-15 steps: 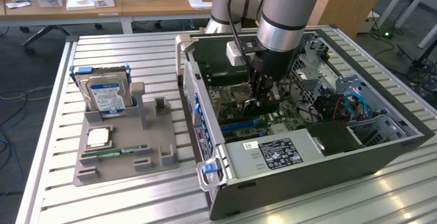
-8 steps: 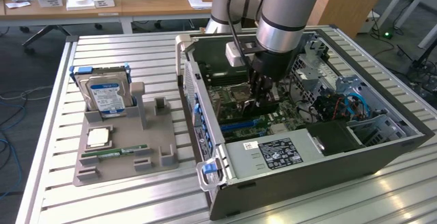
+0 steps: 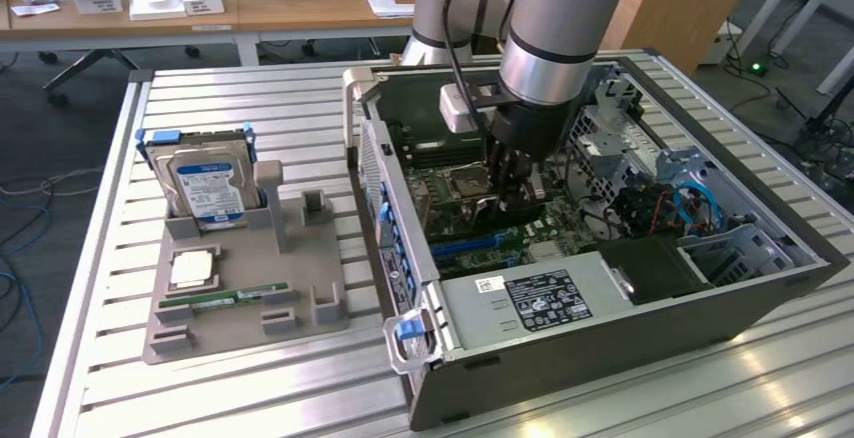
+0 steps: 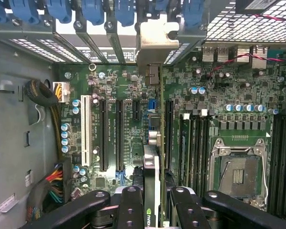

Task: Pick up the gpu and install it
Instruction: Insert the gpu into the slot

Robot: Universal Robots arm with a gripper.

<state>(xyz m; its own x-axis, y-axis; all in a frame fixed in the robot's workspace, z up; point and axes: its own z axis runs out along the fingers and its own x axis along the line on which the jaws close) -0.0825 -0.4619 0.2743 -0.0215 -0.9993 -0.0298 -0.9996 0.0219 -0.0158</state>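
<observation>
My gripper (image 3: 514, 183) is lowered inside the open computer case (image 3: 441, 358), over the motherboard (image 4: 128, 95). It is shut on the gpu (image 4: 152, 167), which appears edge-on between the two black fingers (image 4: 131, 210) in the wrist view. The card's silvery bracket (image 4: 155, 43) reaches the rear slot openings of the case. The card stands upright along a black expansion slot (image 4: 168, 133), close above the board; whether it is seated I cannot tell. In the exterior view the gpu (image 3: 483, 223) shows as a dark slab under the gripper.
Beside the card lie two more black slots (image 4: 104, 133) and a white one (image 4: 86, 129), and the CPU socket (image 4: 238, 176). At the exterior view's left a grey holder (image 3: 314, 313) carries a blue-labelled hard drive (image 3: 207, 188), a RAM stick (image 3: 224, 299) and a chip (image 3: 194, 268).
</observation>
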